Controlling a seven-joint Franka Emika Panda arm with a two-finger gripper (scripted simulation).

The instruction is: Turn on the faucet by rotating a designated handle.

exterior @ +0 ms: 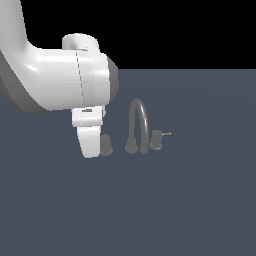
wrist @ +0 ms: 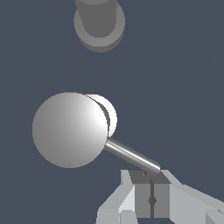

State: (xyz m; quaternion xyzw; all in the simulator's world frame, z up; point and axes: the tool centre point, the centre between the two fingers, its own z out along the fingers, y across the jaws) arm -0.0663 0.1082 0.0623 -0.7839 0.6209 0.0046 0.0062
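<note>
The faucet (exterior: 139, 125) is a dull-grey arched spout on a round base (wrist: 99, 22), with a short knob on each side. The handle (exterior: 106, 145) is the knob on the exterior view's left, half hidden there by the arm's white hand. From the wrist I see its round top (wrist: 70, 130) and its thin lever (wrist: 131, 156) reaching out toward my gripper (wrist: 151, 177). The two grey pads (wrist: 142, 192) are pressed together, so the gripper is shut with nothing between them. The lever's tip ends right at the fingertips, and whether they touch does not show.
The twin knob (exterior: 157, 140), with a thin lever pointing to the exterior view's right, stands on the far side of the spout. A flat dark blue-grey floor (exterior: 175, 210) lies all around. The bulky white arm (exterior: 60, 80) fills the exterior view's upper left.
</note>
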